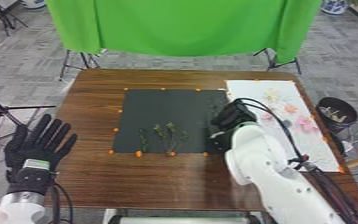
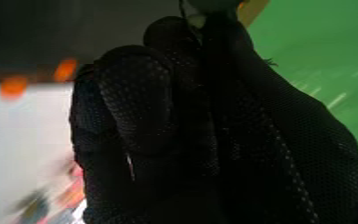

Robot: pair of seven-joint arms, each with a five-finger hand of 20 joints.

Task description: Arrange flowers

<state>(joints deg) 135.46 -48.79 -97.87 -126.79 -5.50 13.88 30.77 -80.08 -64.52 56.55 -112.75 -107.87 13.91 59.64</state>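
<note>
In the head view the right hand (image 1: 233, 119) is over the black mat's right edge, beside the white sheet (image 1: 246, 91). A dark green sprig (image 1: 214, 106) shows faintly by its fingers. In the right wrist view the right hand (image 2: 189, 100) has its fingertips pinched together on a thin stem (image 2: 186, 12). Several green sprigs (image 1: 165, 134) stretch along the lower middle of the black mat (image 1: 158, 105). Pink, orange and yellow flowers (image 1: 291, 108) are on the white sheet. At the table's left side, the left hand (image 1: 35, 149) has straight, spread fingers.
Orange markers (image 1: 172, 154) line the edges of the mat and sheet on the brown table (image 1: 158, 182). A dark bin (image 1: 337, 111) stands on the floor to the right. Beyond the far edge hangs a green cloth (image 1: 184, 27). Black cables run along the right arm.
</note>
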